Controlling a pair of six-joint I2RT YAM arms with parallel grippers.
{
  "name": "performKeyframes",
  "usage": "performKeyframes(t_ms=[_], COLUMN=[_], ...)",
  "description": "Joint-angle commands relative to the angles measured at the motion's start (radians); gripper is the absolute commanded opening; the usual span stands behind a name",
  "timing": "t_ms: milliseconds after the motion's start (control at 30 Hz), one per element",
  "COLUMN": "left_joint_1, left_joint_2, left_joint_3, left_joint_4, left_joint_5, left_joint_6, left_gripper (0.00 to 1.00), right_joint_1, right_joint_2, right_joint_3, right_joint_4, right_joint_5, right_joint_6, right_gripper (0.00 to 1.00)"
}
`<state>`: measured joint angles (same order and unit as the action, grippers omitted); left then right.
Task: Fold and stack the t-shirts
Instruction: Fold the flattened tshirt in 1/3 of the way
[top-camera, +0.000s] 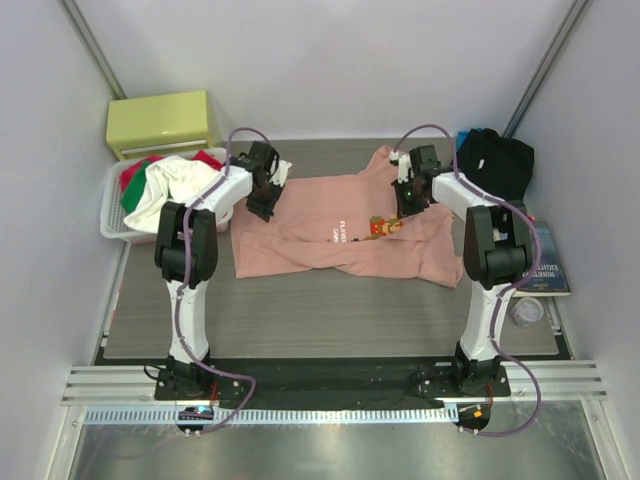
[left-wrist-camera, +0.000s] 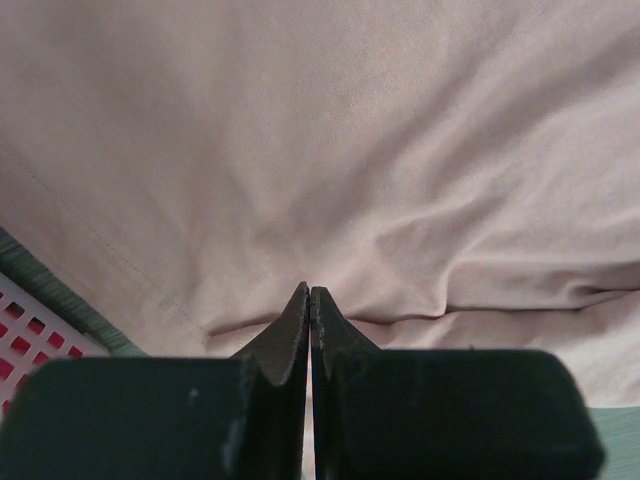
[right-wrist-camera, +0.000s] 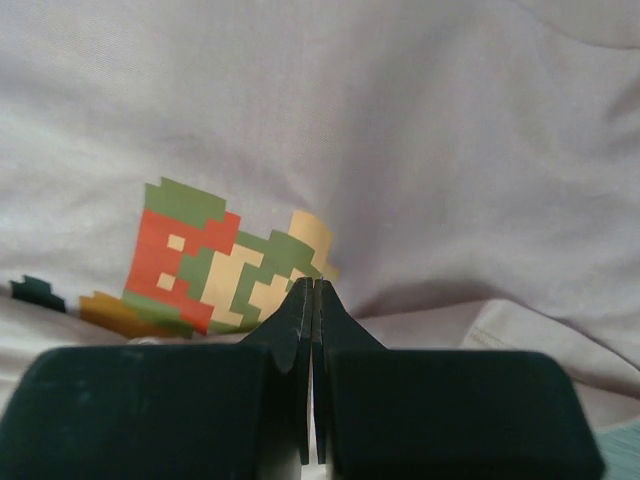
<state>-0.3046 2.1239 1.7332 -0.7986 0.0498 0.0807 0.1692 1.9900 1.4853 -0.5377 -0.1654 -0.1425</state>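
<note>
The salmon-pink t-shirt lies rumpled across the middle of the grey mat, its pixel-character print towards the right. My left gripper is down on its far left part. In the left wrist view the gripper is shut, and creases in the pink cloth run in to the tips. My right gripper is down beside the print. Its jaws are shut at the edge of the print, the cloth dimpled there. The black t-shirt sits bunched at the back right.
A white basket with white, red and green clothes stands at the left, a yellow-green box behind it. A dark book and a small clear cup lie by the right arm's base.
</note>
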Motion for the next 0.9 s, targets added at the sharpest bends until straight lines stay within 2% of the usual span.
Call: performKeyframes(t_ms=[0,200,367,633,867], left_joint_1=[0.004,0.007,0.019,0.025,0.047], left_joint_2=[0.024,0.042,0.062,-0.027,0.025], left_joint_3=[0.017,-0.017,-0.072,-0.259,-0.239], left_joint_4=[-0.011,0.005,0.027,0.114,0.044], left_joint_5=[0.004,-0.001,0.039,0.053,0.134], left_joint_6=[-0.012,-0.01,-0.022,-0.022,-0.048], left_gripper=[0.0,0.0,0.0,0.0,0.0], right_joint_1=[0.003,0.006,0.015,0.016,0.016], right_joint_2=[0.062,0.081,0.063,-0.034,-0.088], right_joint_3=[0.009,-0.074,-0.216,-0.344,-0.37], right_joint_4=[0.022,0.074,0.155,0.183,0.182], right_joint_5=[0.013,0.013,0.015,-0.008,-0.049], right_joint_6=[0.017,0.021,0.023,0.02,0.04], right_gripper=[0.01,0.01,0.01,0.01,0.01])
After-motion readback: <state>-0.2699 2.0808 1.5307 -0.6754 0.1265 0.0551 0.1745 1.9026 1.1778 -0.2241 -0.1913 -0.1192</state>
